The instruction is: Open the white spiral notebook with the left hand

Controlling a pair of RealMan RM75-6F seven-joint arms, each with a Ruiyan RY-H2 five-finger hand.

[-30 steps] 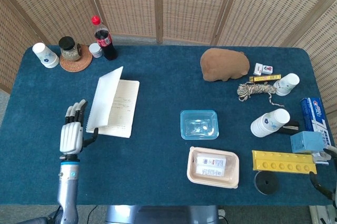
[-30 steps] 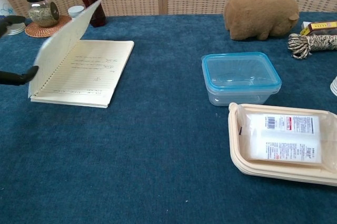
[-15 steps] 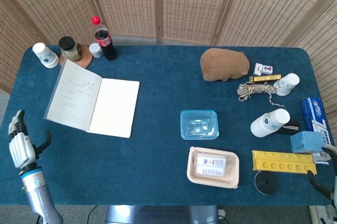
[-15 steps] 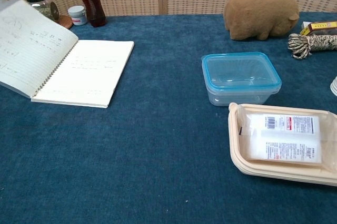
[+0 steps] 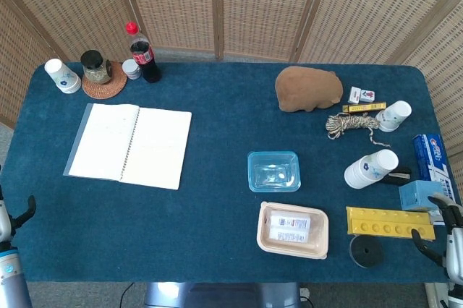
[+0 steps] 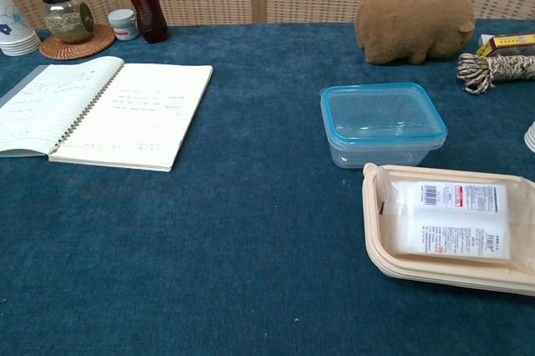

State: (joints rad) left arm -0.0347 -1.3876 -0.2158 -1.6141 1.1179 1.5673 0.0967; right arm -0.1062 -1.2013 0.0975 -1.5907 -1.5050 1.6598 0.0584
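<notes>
**Notebook flat open, hands barely in frame**

Blue cloth table (image 5: 217, 236) in front of a wicker screen (image 5: 217, 4), lots of stuff spread around. The notebook (image 5: 130, 145) lies open and flat on the left half of the table, both pages up, spiral down the middle. There's faint writing on the pages, but it's too small to read. In the chest view its left page runs off the frame edge.

The left hand (image 5: 6, 220) is way down at the bottom-left corner, over the table's front corner and well apart from the notebook. Only a sliver shows, with one dark finger sticking out, so I can't tell whether it's open or closed. The right hand (image 5: 447, 239) is at the bottom-right corner, also mostly cut off, near the yellow block (image 5: 389, 223) — it's open. Neither hand shows in the chest view.

Behind the notebook: cola bottle (image 5: 144, 51), jar (image 5: 95, 66) on a coaster, paper cup (image 5: 61, 75). Mid-table there's a clear box (image 5: 273, 171) and a beige tray (image 5: 293, 230).
</notes>
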